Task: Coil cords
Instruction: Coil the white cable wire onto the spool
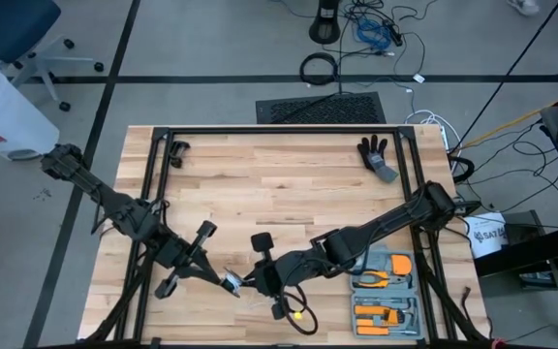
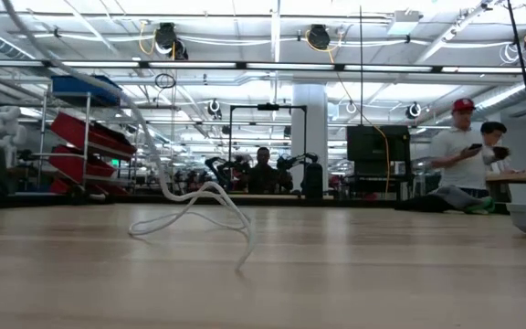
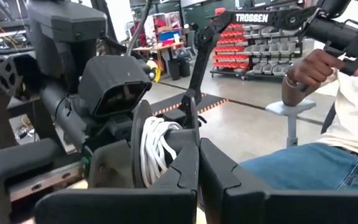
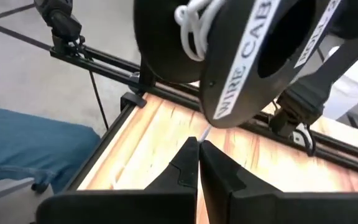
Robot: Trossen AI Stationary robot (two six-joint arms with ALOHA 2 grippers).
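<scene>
A black reel with white cord wound on it hangs above the table's near middle. My left gripper is shut on it, reaching level from the left. The right wrist view shows the reel from below, with a printed label. My right gripper is shut on the thin white cord just under the reel, coming in from the right. In the low view the cord's loose length lies in loops on the table, one strand rising out of the picture's top left. My left gripper pinches the rim of one reel flange between its two fingers, coming level from the table's left. The reel stands on edge, lifted clear of the table. My right gripper pinches the single thin cord between its fingertips, slanting down from the table's right. From there the cord runs up toward the reel.
A tray of orange-handled tools lies at the near right, and a black glove at the far right. Black frame rails run along the table's far and side edges. A seated person's leg is beside the table.
</scene>
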